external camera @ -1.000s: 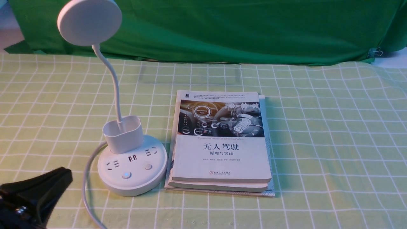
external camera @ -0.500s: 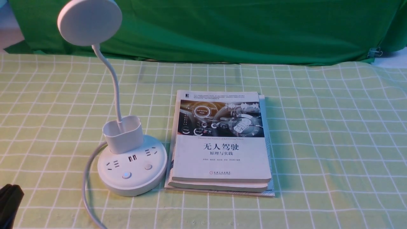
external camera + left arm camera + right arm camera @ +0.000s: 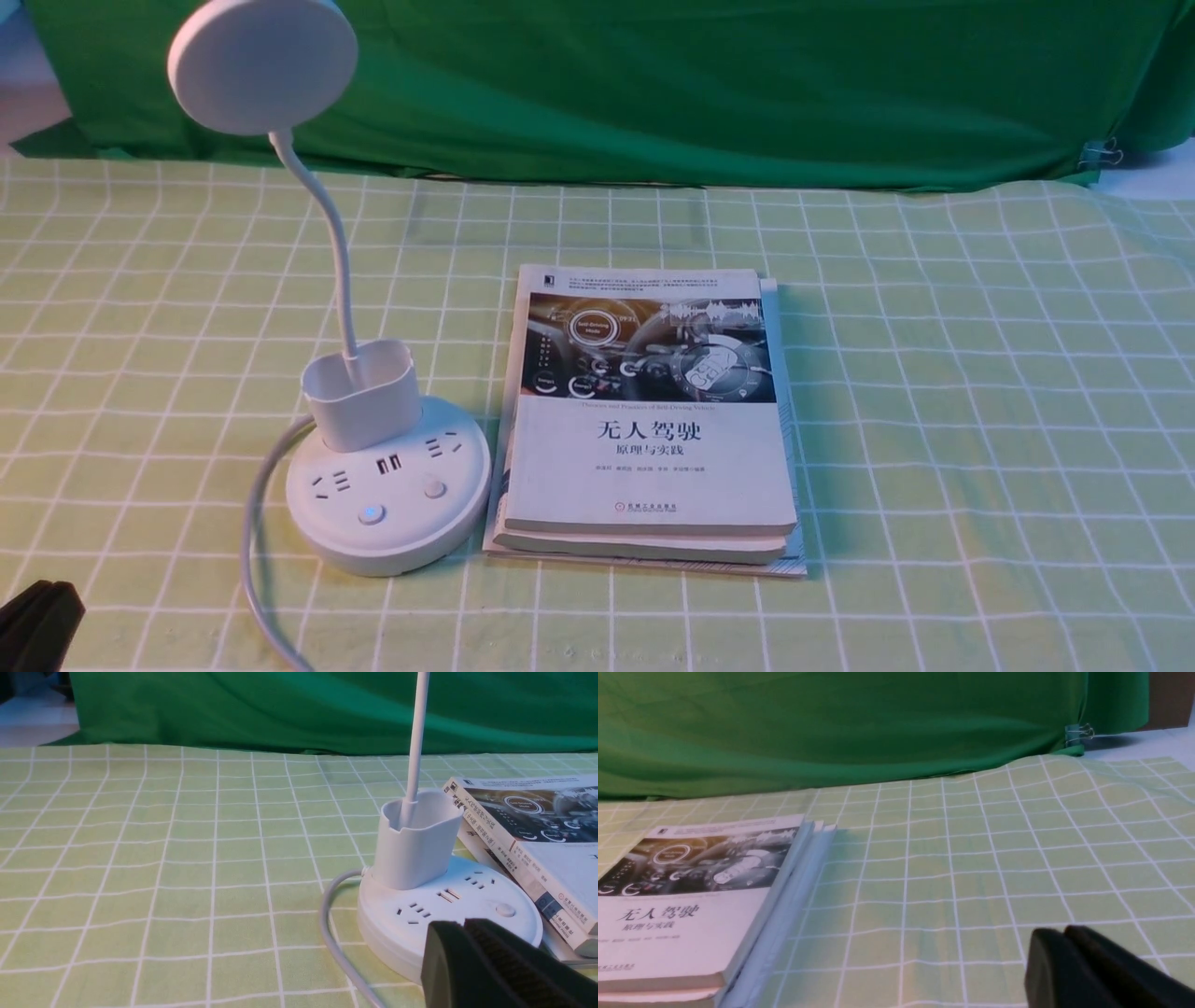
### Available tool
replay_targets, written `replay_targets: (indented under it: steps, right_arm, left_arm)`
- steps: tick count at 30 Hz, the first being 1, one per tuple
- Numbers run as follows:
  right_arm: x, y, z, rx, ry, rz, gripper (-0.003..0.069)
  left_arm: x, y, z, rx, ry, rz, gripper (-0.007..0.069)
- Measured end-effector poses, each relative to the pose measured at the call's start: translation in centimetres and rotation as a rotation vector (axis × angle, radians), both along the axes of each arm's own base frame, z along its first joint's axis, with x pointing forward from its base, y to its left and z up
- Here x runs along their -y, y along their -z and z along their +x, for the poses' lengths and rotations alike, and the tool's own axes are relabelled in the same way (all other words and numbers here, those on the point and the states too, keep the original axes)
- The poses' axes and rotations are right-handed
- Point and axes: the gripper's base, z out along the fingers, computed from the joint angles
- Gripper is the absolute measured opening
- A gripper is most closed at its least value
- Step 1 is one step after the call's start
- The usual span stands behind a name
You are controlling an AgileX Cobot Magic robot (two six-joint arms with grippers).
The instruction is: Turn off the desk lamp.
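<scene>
Left claw (image 3: 460, 924) sits less far into front view than half a second ago, fingers together; right claw (image 3: 1052, 931) likewise. Desk lamp (image 3: 387, 537) near table's left edge, head apparently unlit; likely done.

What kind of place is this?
Likely a tabletop test setup: grid-patterned cloth, green backdrop, desk lamp beside stacked books.
</scene>
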Motion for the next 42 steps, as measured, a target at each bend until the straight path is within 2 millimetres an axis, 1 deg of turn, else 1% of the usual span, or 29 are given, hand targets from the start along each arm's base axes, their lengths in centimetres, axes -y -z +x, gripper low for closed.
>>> replay_targets:
  steps: [42]
  right_arm:
    - [0.00,-0.02,0.00,0.002,0.000,0.000,0.0029]
  left_arm:
    - [-0.05,0.03,0.00,-0.001,-0.002,0.022,0.0002]
